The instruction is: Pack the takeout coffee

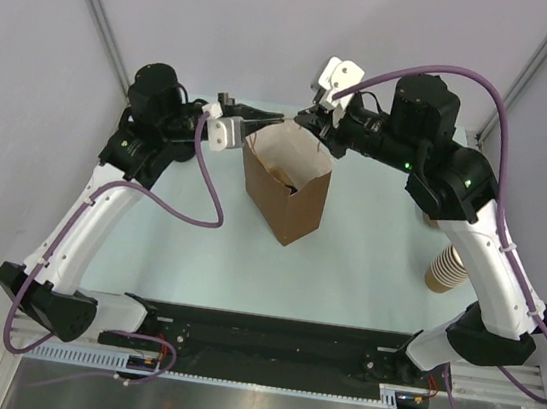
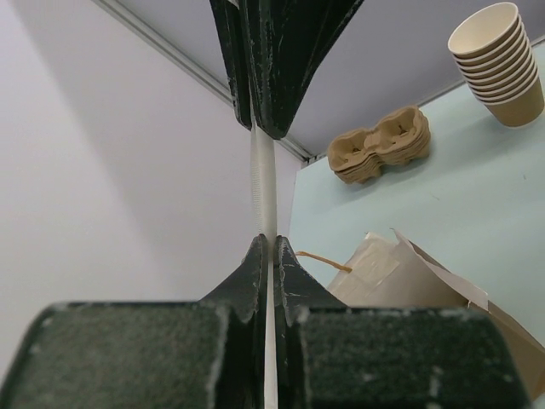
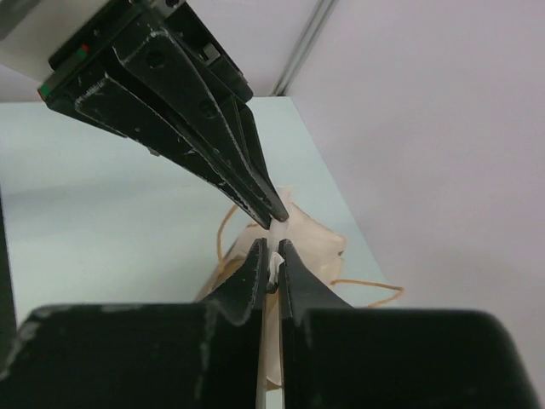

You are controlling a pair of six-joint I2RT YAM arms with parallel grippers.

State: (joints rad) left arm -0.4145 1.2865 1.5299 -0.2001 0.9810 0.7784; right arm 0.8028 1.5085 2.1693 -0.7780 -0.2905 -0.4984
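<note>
If I pinched the rim of the brown paper bag [image 1: 293, 207] in my left pincer [image 2: 267, 247] and right pincer [image 3: 271, 249], I could tear it by pulling apart

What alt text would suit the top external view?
Two robot arms reach over a pale table to an open brown paper bag standing upright, the left claw and the right claw meeting above its far rim. A stack of paper cups sits at the right, partly hidden by the right arm.
</note>
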